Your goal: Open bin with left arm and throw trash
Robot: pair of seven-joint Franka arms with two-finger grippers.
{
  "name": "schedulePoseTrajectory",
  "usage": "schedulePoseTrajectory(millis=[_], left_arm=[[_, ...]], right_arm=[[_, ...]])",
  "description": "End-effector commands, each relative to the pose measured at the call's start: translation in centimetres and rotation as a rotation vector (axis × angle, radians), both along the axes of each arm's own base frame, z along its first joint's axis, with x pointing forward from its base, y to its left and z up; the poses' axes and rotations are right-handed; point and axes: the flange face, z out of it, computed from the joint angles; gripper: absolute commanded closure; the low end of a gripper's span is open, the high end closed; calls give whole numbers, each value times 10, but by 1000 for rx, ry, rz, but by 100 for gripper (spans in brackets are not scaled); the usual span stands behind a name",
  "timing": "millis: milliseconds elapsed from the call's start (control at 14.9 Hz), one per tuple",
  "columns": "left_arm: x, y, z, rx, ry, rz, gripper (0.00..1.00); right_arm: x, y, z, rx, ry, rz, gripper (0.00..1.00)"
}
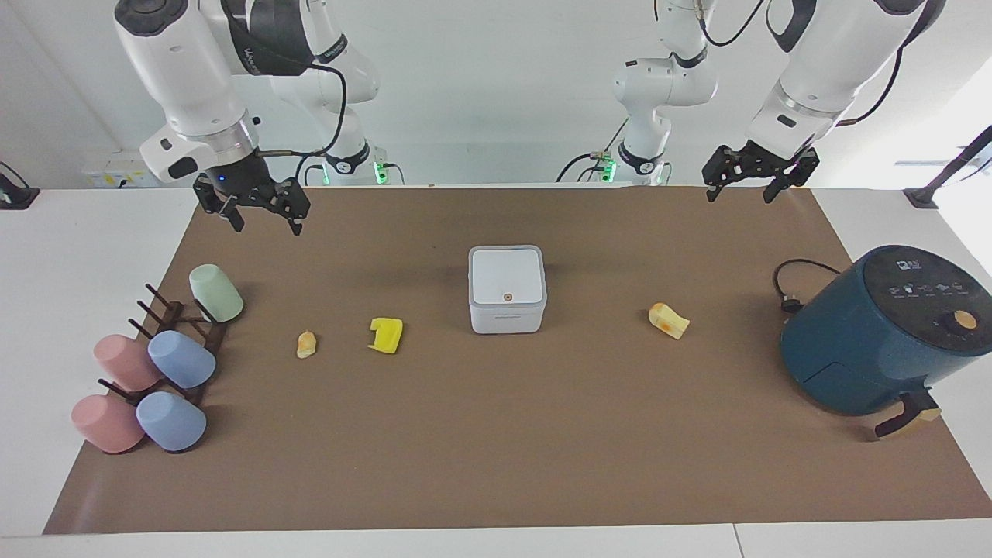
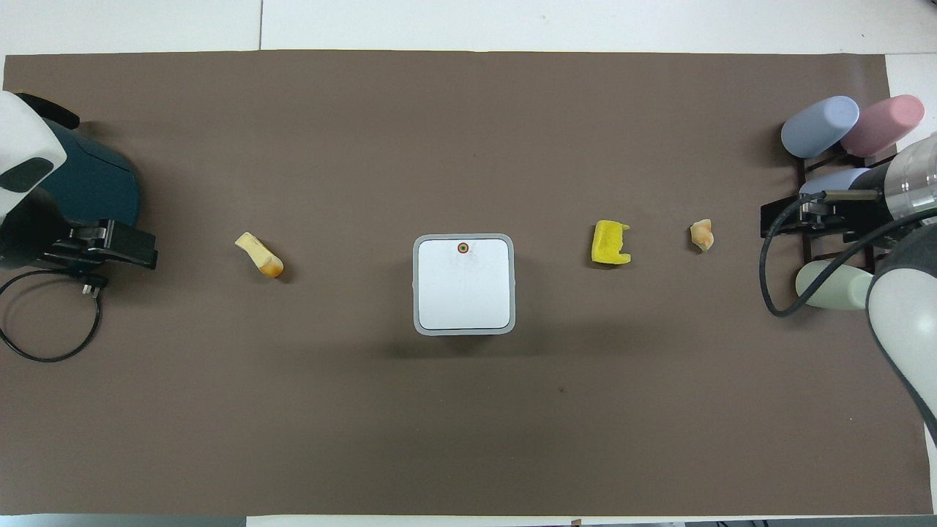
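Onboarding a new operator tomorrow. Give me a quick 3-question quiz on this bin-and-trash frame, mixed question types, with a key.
1. True or false: the hinged lid of the small white cube-shaped plastic bin is shut.
2. Multiple choice: which scrap lies toward the left arm's end of the table? A) tan-orange crumb B) bright yellow notched plastic piece C) pale yellow chunk with an orange spot
3. Fill in: the left gripper and right gripper both hang ____ and empty above the brown mat's left and right ends.

Key: 1 true; 2 C; 3 open
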Motion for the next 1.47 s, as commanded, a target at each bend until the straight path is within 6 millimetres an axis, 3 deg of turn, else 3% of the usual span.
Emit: schedulePoseTrajectory(millis=[0,469,737,804,871,938,1139,1206,1407], left_arm=[[-3,1,2,-9,-15,5,0],[-4,0,0,-8,-15,-10,0],[-1,-11,2,-9,-47,-15,0],[0,-19,2,-13,-64,-12,44],[-1,-38,1,-18,-76,1,86],[-3,-67,-5,-35,-82,28,100],[-8,-187,-36,-92,-130,118,100],[-8,-210,-46,-104,-135,126,100],[-12,-299,-104,-123,-115,155,100]], right_arm=[[-6,-6,3,-11,-19,3,0],[-7,-6,2,-12,-16,11,0],[-6,-7,-7,-11,-21,15,0],[-4,-7,-9,-10,-27,18,0],[-2,-9,-15,-5,-26,27,0],[0,-11,-20,-4,-27,46,0],[10,-21,-50,-1,-42,86,0],[14,-24,-61,-1,-43,95,0],[25,-42,-102,1,-60,115,0]])
